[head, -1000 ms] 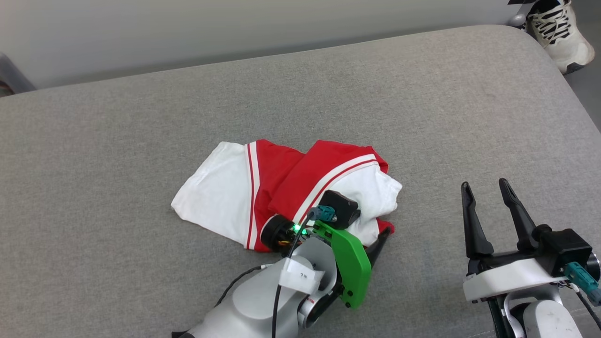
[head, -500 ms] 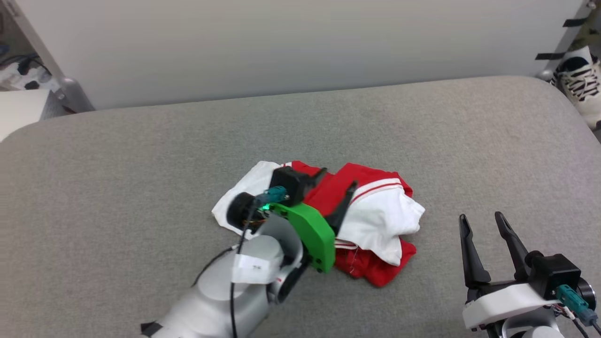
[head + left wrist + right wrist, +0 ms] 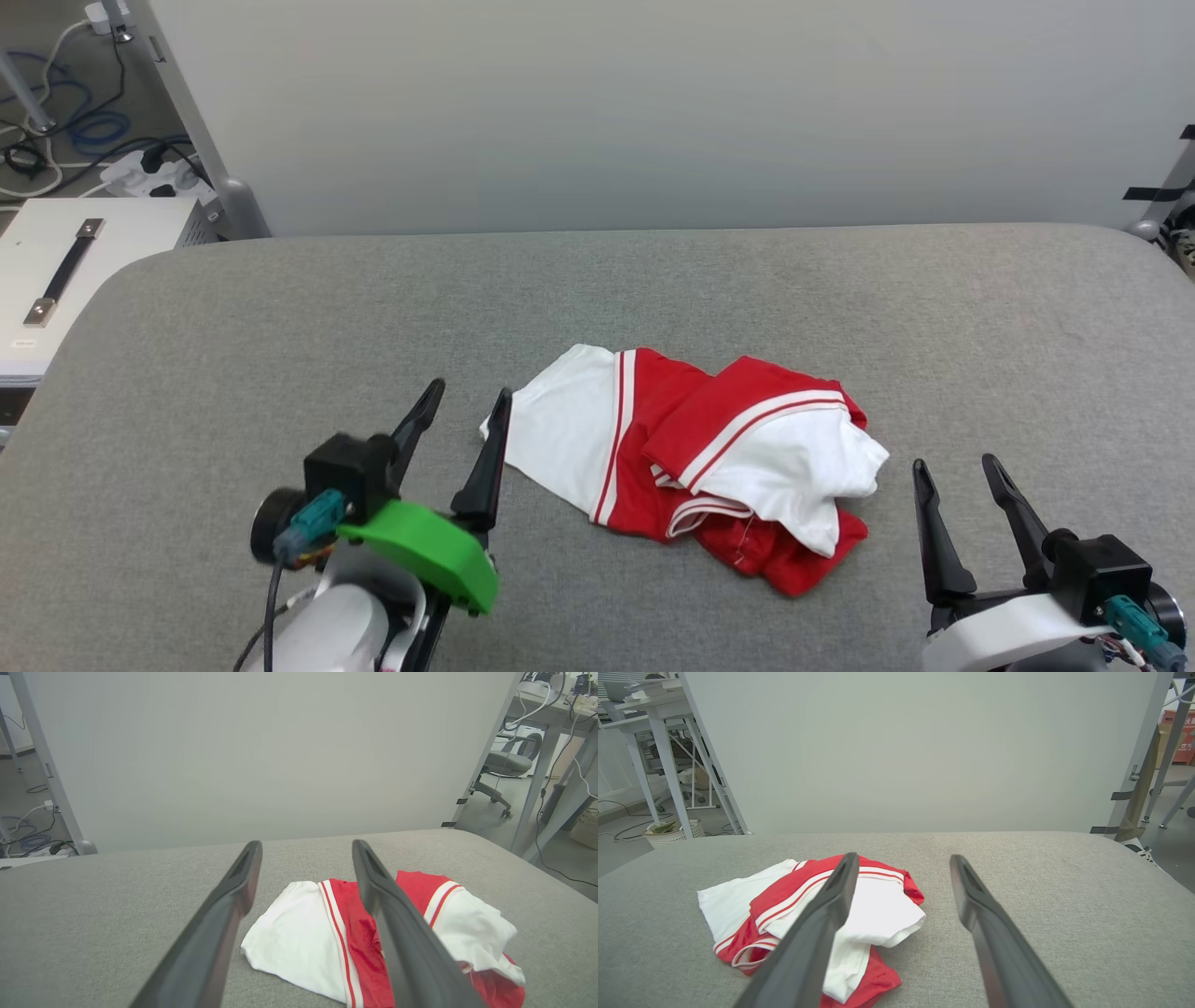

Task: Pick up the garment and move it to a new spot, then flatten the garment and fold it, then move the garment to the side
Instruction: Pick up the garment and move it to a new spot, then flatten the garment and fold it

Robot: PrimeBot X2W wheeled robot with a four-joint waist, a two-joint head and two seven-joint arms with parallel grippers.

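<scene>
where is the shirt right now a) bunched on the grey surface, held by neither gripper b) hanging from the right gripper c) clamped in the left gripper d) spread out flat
a: the garment lies crumpled on the grey surface, between the open, empty left gripper and right gripper.

garment point(image 3: 691, 457): its own folds are hiding much of the red body.
left wrist view: a finger point(image 3: 397, 933) of the left gripper point(image 3: 306, 842) is covering a red strip of the garment.
right wrist view: a finger point(image 3: 817, 933) of the right gripper point(image 3: 901, 855) is covering the garment's middle.
right gripper's base: the head view's bottom edge is cutting it off.
white box point(image 3: 56, 271): the head view's left edge is cutting it off.
</scene>
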